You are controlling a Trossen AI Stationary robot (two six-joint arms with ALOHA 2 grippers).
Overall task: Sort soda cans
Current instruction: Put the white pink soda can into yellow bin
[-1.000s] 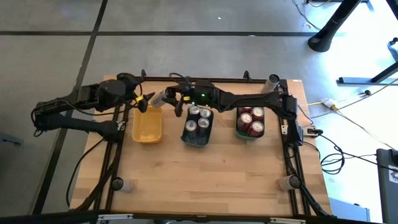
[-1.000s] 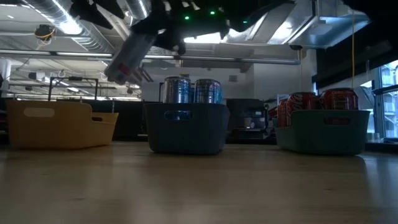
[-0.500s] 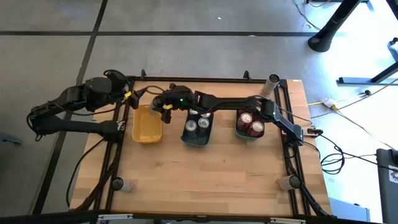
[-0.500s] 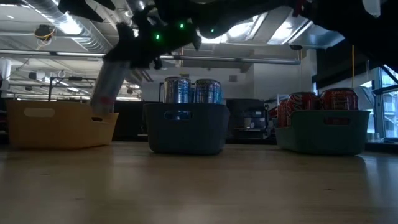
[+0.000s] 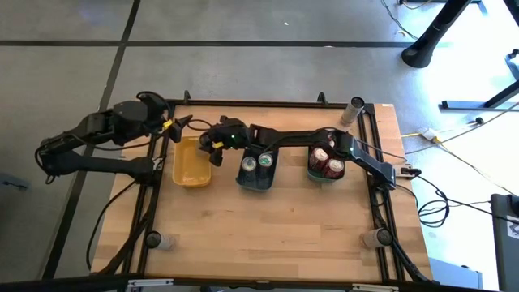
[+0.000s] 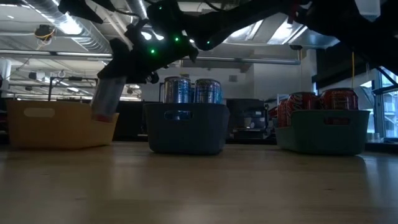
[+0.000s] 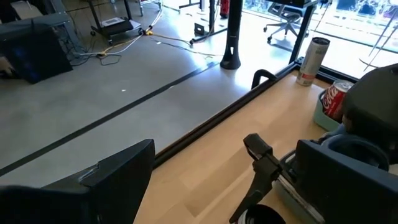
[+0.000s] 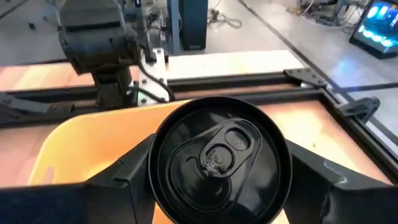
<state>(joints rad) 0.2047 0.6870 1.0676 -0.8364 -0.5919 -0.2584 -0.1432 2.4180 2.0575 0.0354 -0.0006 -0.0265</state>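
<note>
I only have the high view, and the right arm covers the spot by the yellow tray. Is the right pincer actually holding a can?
Observer: Yes. The right wrist view shows the right pincer shut on a dark-topped can.
Operator: Is it set down in the tray?
Observer: No. In the low view the can hangs tilted, its lower end near the rim of the yellow tray.
Operator: And the left arm?
Observer: The left pincer is open and holds nothing, at the table's back edge near that tray.
</note>
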